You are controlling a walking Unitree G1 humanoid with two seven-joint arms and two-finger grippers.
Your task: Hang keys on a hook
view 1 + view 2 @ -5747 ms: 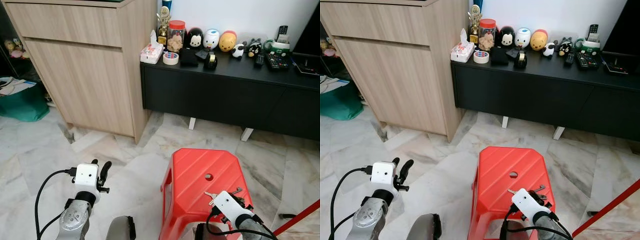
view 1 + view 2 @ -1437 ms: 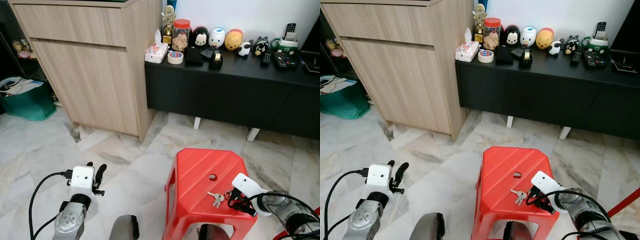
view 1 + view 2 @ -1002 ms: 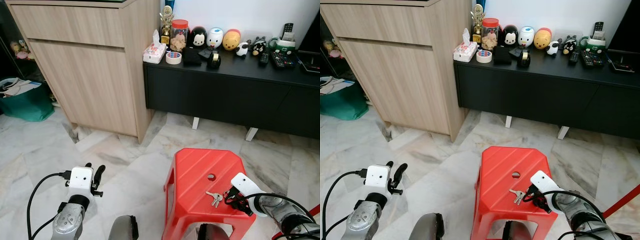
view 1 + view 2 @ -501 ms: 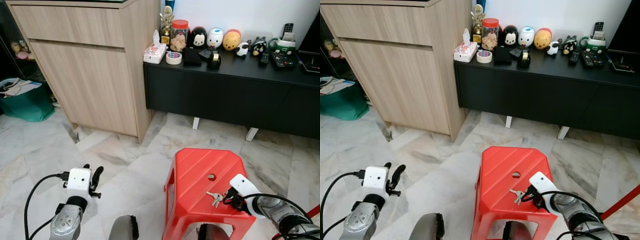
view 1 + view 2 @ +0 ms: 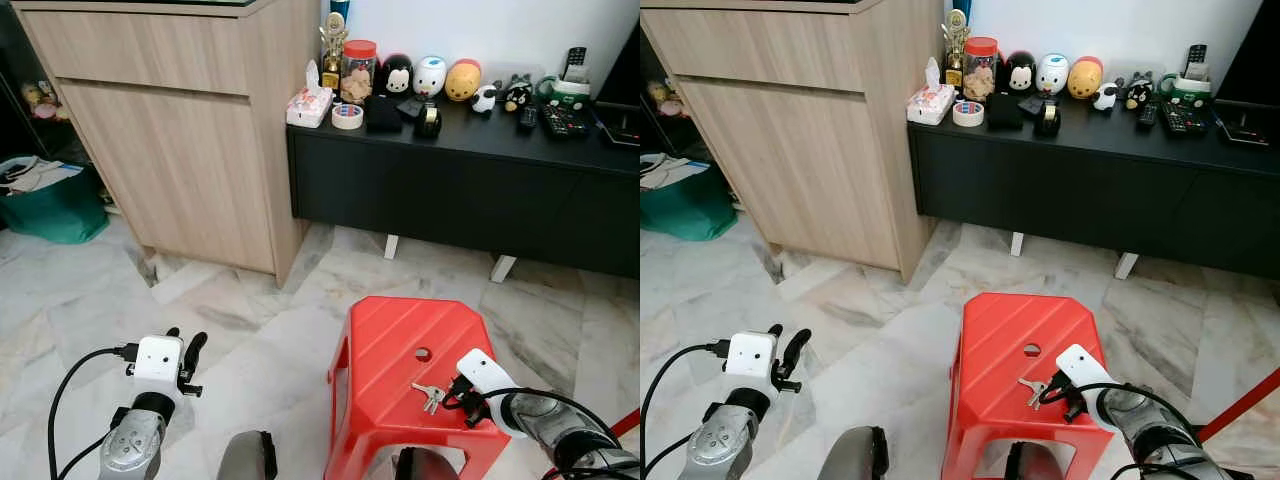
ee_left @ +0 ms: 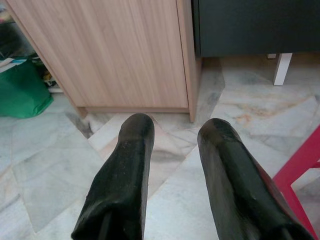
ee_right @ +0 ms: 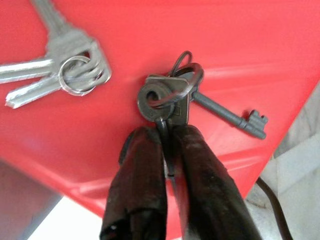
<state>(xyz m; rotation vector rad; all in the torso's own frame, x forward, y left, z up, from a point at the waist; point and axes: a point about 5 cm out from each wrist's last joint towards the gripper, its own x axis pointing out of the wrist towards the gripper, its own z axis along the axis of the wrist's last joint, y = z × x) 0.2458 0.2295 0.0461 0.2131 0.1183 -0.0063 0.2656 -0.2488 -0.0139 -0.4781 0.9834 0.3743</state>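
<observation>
**Red stool, right end effector pinching dark key tag**

Red plastic stool (image 5: 415,345) carries two key sets near its right edge. Versus half a second back: right end effector (image 7: 167,135) sits slightly further in over the seat; keys unmoved. Its fingers are pressed together on the dark tag and ring of the old grey key bunch (image 7: 200,97). Silver keys (image 7: 65,70) lie just beside, apart. Left end effector (image 6: 172,150) hangs spread over marble floor (image 5: 250,330). Wooden cabinet (image 5: 170,140), black sideboard (image 5: 450,190) behind.
</observation>
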